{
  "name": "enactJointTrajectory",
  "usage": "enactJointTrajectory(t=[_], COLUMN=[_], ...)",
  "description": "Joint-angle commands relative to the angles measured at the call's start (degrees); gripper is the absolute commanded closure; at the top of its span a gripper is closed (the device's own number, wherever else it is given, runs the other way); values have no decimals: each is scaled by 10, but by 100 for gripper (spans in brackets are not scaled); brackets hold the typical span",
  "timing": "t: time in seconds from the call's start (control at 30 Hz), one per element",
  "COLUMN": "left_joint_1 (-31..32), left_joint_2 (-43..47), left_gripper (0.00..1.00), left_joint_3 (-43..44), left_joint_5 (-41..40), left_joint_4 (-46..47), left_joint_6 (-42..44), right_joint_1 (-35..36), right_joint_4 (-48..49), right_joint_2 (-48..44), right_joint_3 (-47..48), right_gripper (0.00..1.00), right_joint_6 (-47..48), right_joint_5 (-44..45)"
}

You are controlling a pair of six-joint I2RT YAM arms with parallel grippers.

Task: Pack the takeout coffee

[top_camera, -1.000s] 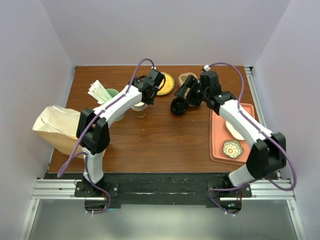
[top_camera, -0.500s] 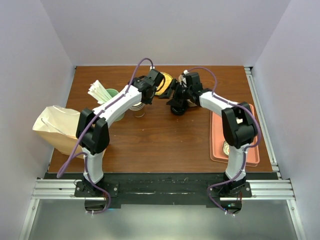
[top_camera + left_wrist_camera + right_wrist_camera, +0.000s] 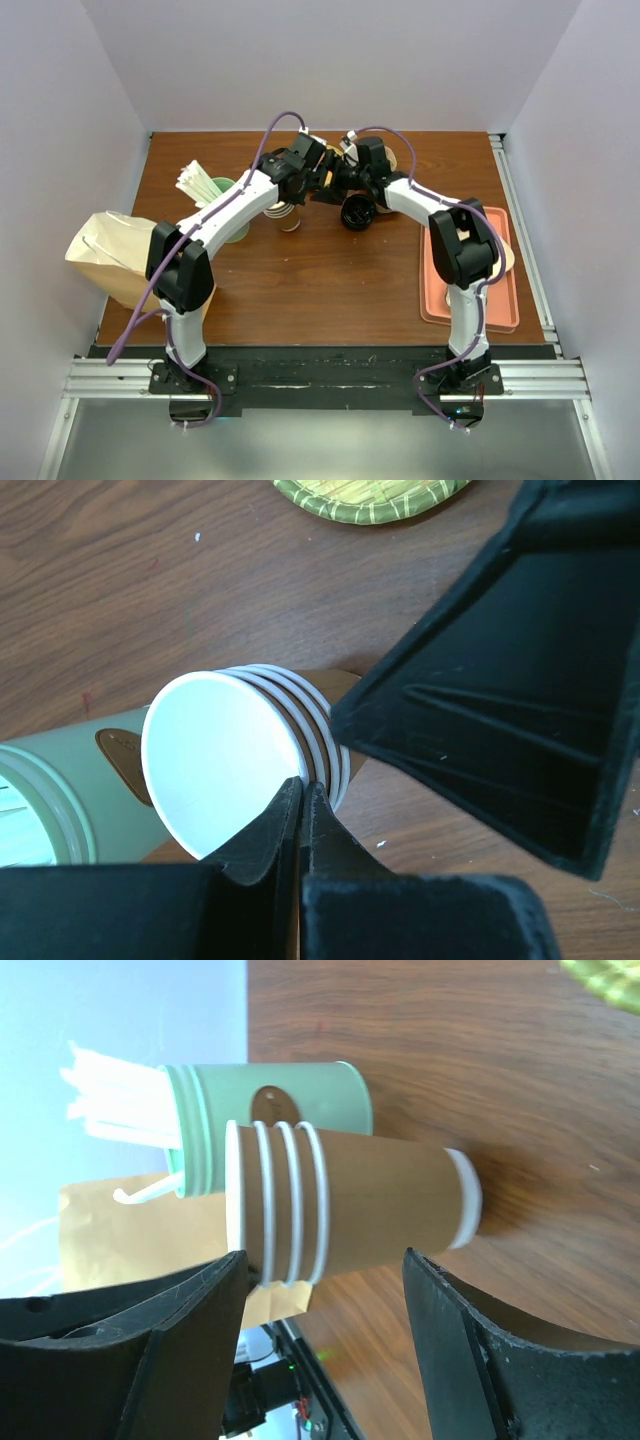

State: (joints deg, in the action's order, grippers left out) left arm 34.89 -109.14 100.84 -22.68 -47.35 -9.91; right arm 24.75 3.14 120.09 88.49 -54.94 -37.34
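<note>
Right gripper (image 3: 325, 1260) open, facing stacked cups (image 3: 350, 1205), green cup (image 3: 275, 1095) beside

- The top camera is looking down from above and behind the arm bases, from far enough to be showing the whole table (image 3: 330, 280).
- The left wrist camera is sitting very near, looking past the left gripper (image 3: 318, 750) down into the open mouth of the stack of brown cups (image 3: 220, 760).
- The right wrist camera is looking low along the table, rolled on its side, past the right gripper (image 3: 325, 1260), and is seeing the same stack from the side, close by.
- All three views are sharing this stack and the green cup (image 3: 75, 755) beside it.
</note>
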Motion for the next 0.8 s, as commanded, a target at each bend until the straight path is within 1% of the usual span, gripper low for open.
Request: enactJointTrajectory(t=[0.0, 0.4, 0.77], left_joint_1=[1, 7, 7], left_joint_2=[27, 14, 6], left_gripper=[100, 100, 100], left_joint_3=[9, 20, 32], left_joint_5=[5, 3, -3], left_joint_4=[27, 28, 28], left_joint_6=[1, 2, 2], right_joint_1=[8, 18, 18], right_joint_4=[29, 14, -11], right_joint_2=[15, 35, 53], right_joint_3=[41, 56, 72], right_gripper=[34, 40, 43], right_joint_6=[-13, -16, -10], right_joint_5=[-36, -32, -25])
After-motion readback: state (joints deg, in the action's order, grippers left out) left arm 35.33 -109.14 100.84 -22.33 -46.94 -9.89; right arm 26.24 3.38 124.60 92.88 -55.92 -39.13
